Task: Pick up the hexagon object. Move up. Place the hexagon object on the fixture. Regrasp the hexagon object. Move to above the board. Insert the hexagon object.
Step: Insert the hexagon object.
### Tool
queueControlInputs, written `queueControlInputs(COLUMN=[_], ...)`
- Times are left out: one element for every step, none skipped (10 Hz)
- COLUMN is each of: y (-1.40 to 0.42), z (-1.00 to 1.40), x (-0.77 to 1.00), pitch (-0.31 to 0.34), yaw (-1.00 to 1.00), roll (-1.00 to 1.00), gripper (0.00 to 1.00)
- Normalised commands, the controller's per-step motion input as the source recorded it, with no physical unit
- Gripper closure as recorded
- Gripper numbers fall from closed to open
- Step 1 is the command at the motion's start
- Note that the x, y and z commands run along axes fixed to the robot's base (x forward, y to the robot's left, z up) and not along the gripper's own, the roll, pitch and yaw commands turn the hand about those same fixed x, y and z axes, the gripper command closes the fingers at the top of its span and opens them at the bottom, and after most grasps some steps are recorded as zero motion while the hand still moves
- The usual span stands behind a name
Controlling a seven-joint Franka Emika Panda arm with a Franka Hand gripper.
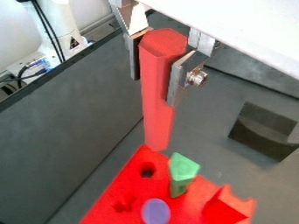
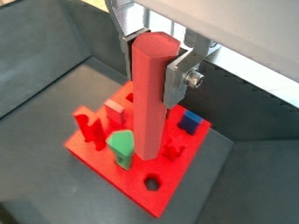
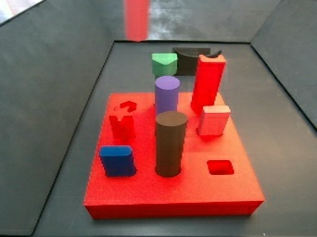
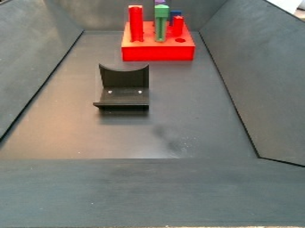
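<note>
Salmon hexagon rod [image 2: 149, 96] hangs upright, clamped at its top in the gripper [image 2: 155, 54], high above the board [image 2: 173, 179]. Step looks like move-above-board; next, line the rod over its hole, then lower.

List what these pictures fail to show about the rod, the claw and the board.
- Claw: shut on the hexagon rod in both wrist views; out of frame in both side views.
- Rod's lower tip: in a wrist view it overlaps the board, so its height above cannot be told.
- Rod in a side view: blurred, cut by the top edge.
- Board's far pegs: too small.
</note>
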Motion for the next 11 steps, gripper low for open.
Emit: queueControlInputs(y=[0.07,0.01,0.02,0.00,0.00,0.07,0.09,0.09,0.09,0.00,-0.01], z=[-0.60,-0.64,-0.71,-0.70,-0.63,-0.53,-0.49,-0.50,-0.41,-0.21,-0.09], x=[-0.73,-0.55,-0.48,-0.31,-0.07,0.27,0.51,0.60,0.55,0.00,-0.04], pitch=[-0.096,-0.091,-0.036,-0.019,-0.063,-0.101,-0.104,-0.044,0.000,0.020,0.000], yaw=[-0.47,-0.62,-0.67,-0.76,-0.78,-0.61,-0.53,-0.43,-0.40,0.00,0.05], roll=[-0.29,-0.24,-0.20,-0.20,-0.20,-0.23,-0.25,-0.20,-0.10,0.00,0.03], gripper=[1.00,1.00,1.00,1.00,1.00,1.00,1.00,1.00,1.00,1.00,1.00])
